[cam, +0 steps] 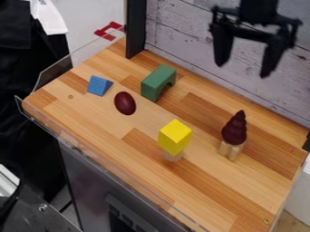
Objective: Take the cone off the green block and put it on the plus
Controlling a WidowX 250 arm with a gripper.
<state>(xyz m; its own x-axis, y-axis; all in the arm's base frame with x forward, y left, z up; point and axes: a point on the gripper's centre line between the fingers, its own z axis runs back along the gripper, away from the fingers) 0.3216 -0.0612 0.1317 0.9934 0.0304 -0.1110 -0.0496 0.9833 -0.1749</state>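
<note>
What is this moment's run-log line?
black gripper: open, empty | dark-red spiral cone: upright on pale wooden block | green arch block: nothing on top

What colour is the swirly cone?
The swirly cone is dark maroon, best seen in the camera view.

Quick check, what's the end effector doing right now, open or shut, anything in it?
End effector: open, fingers spread, holding nothing; the dark cone stands on the pale wooden piece.

Bright yellow block [175,137]
</note>
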